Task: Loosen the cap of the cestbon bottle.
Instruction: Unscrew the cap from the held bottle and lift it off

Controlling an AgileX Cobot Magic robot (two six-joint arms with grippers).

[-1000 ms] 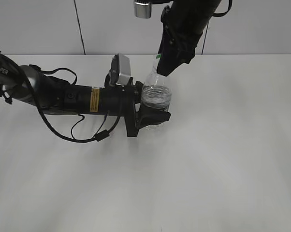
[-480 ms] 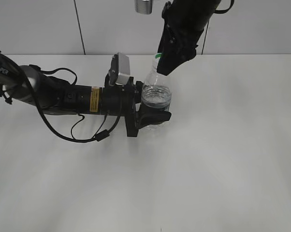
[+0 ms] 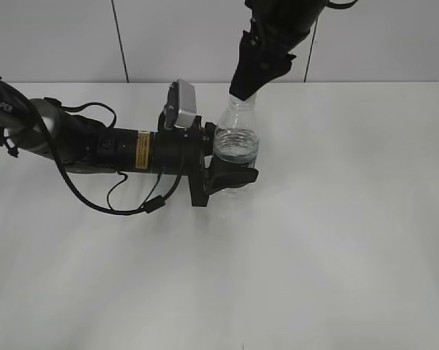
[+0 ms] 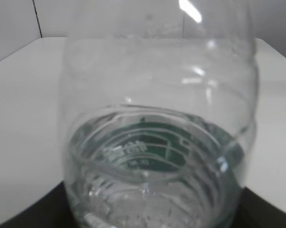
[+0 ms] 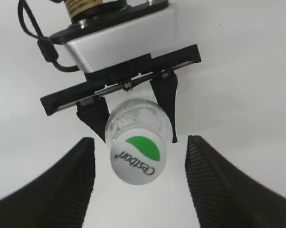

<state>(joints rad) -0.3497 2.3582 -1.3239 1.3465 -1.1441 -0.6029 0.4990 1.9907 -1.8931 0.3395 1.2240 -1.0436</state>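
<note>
- Cestbon bottle [image 3: 236, 146] stands upright at centre frame on the counter [image 3: 336, 233], clamped at mid-body by left gripper [image 3: 230, 172] jaws.
- Right gripper [image 5: 139, 175] jaws spread wide, flanking the cap [image 5: 138, 159] without contact.

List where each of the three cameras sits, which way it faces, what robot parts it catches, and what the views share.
Exterior: raised in front, slanting down at the table; both arms show.
Left wrist: low, level, right against the cestbon bottle; only dark finger edges at the bottom corners.
Right wrist: above, facing down at the cap; its own open fingers and the left gripper clamping the bottle.
Shared: all three show the bottle.
</note>
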